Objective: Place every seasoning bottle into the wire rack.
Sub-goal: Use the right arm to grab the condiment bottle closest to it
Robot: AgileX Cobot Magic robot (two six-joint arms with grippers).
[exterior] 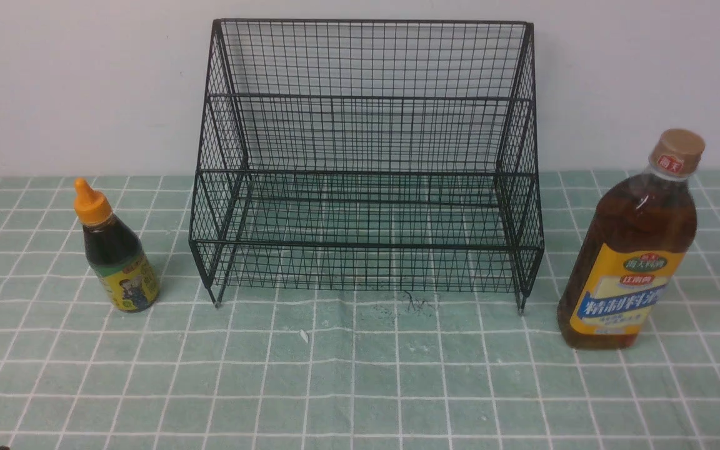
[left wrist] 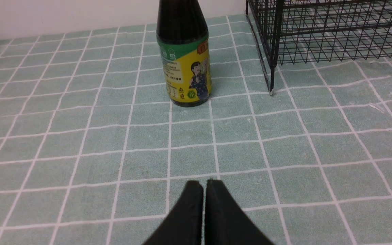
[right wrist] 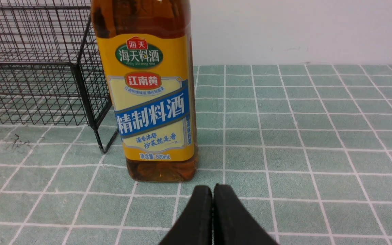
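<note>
Though near, bottle [right wrist: 150,102] beyond right tool [right wrist: 212,188]

Both pairs of jaws are matte black, smooth, tapering to rounded tips.

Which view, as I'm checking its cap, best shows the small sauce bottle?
Front view: whole small sauce bottle, orange cap included. Left wrist view cuts off the cap; right wrist view lacks it.
</note>
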